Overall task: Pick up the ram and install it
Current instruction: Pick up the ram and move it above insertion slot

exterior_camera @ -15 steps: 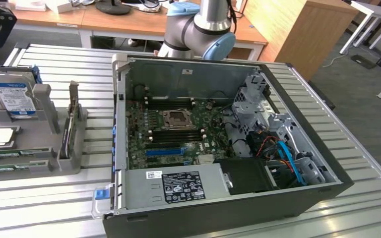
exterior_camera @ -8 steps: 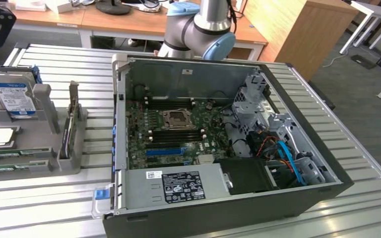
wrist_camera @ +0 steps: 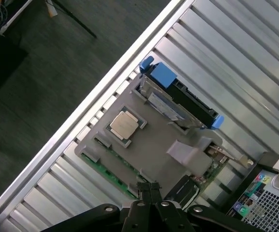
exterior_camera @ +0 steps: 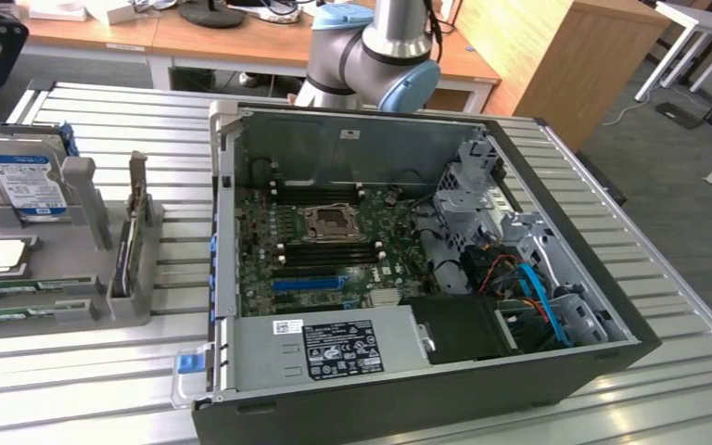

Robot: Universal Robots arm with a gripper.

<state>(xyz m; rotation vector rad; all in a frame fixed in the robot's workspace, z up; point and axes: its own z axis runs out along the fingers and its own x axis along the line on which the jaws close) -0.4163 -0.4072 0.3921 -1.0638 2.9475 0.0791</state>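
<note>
No legible text, just unreadable print on the power supply label [exterior_camera: 341,349] and the hard drive label [exterior_camera: 29,184]

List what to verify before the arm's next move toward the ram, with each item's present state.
1. Gripper empty: ok, it holds nothing.
2. Jaws ready to take a strip: not ok, they are shut.
3. Ram available: ok, green strips lie in the edge slots of the grey holder.
4. Gripper lined up with a strip: cannot tell, it hangs above the holder near the green edge.
5. Computer case open: ok, the motherboard is exposed.
6. Memory slots free: ok, the dark slots by the socket are empty.
</note>
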